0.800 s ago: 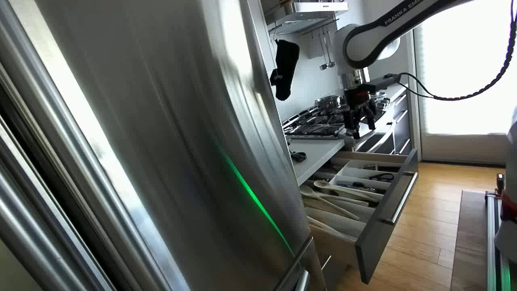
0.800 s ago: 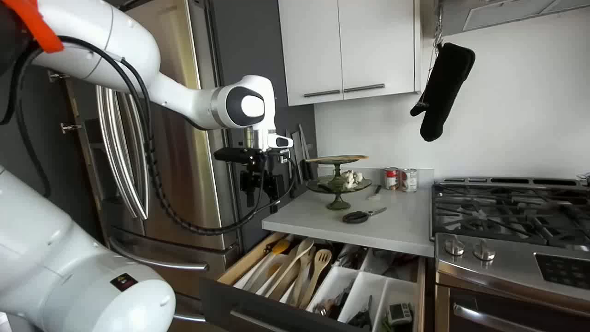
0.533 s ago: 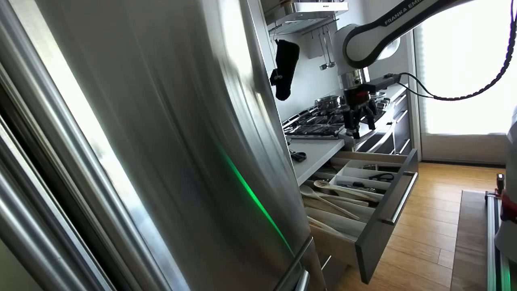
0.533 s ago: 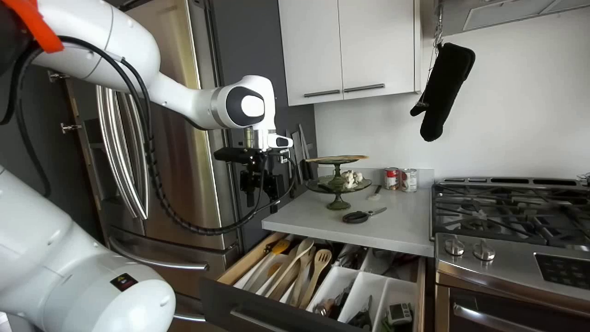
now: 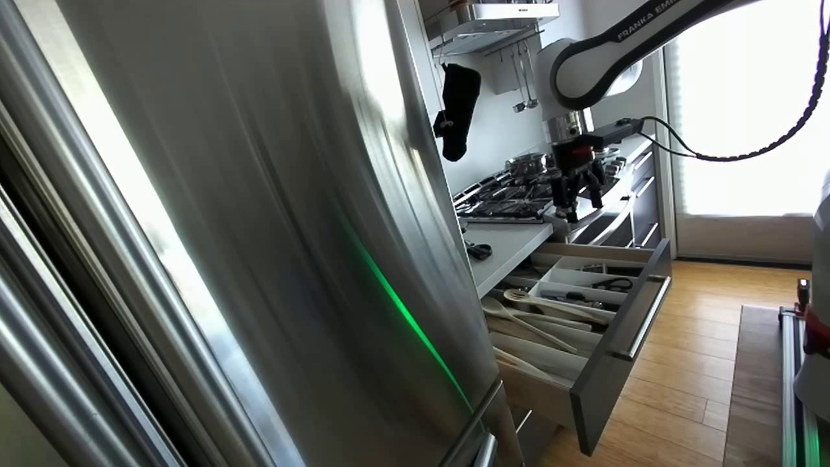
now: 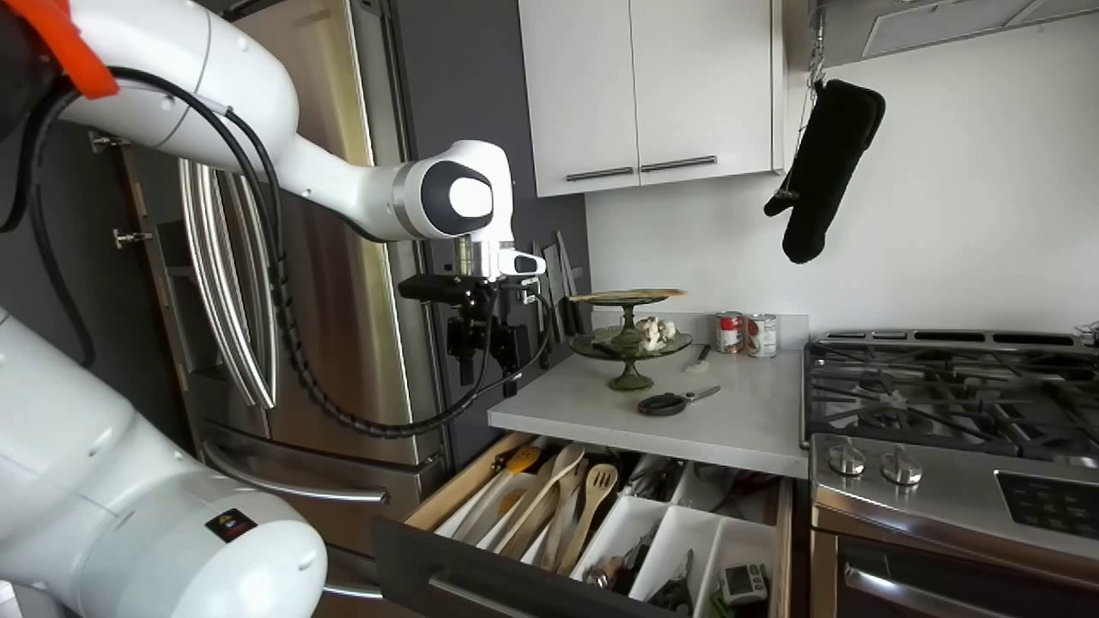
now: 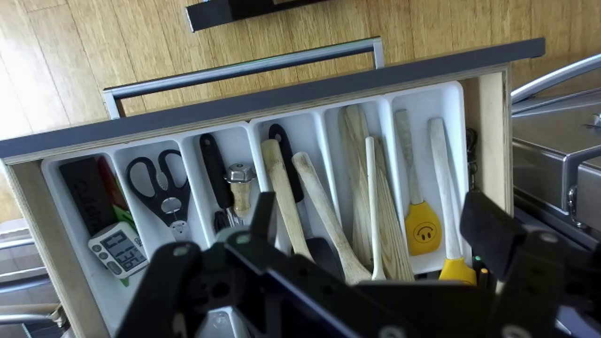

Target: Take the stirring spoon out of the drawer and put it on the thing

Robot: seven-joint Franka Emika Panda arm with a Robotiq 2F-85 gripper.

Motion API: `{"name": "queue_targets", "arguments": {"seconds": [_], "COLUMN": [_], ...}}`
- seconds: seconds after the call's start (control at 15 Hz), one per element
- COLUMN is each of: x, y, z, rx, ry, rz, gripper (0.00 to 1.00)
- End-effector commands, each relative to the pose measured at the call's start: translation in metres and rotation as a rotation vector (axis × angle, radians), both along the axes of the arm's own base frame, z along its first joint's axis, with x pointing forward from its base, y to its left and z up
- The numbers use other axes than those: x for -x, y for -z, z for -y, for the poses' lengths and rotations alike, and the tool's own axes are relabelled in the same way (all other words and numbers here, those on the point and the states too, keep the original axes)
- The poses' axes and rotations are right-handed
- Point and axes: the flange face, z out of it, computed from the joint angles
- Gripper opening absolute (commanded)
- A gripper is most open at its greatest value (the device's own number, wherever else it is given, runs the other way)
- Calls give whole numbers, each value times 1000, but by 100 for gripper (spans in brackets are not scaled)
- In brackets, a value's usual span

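The drawer stands open below the counter, also in an exterior view and the wrist view. Several wooden utensils lie in its long compartments. A wooden spoon with a rounded bowl lies across them; it also shows in an exterior view. In the wrist view a slim pale handle runs under the gripper, its far end hidden. A slotted wooden spoon lies beside. Which one is the stirring spoon, or what "the thing" is, I cannot tell. My gripper is open, empty, above the drawer.
A green tiered stand, scissors and two cans stand or lie on the counter. The stove is beside it, the fridge on the other side. Yellow spatulas and a timer lie in the drawer.
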Motion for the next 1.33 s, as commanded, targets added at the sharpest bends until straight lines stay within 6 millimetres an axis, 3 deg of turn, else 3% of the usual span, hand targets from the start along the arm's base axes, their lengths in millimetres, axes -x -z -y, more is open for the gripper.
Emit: {"name": "queue_targets", "arguments": {"seconds": [0.0, 0.13, 0.53, 1.0, 1.27], "x": [0, -8, -37, -74, -83], "y": [-1, 5, 41, 110, 150], "z": [0, -1, -38, -69, -83], "rx": [0, -7, -97, -101, -114], "ry": [0, -13, -100, -71, -108], "rz": [-1, 6, 59, 170, 183], "gripper": [100, 100, 100, 100, 100]}}
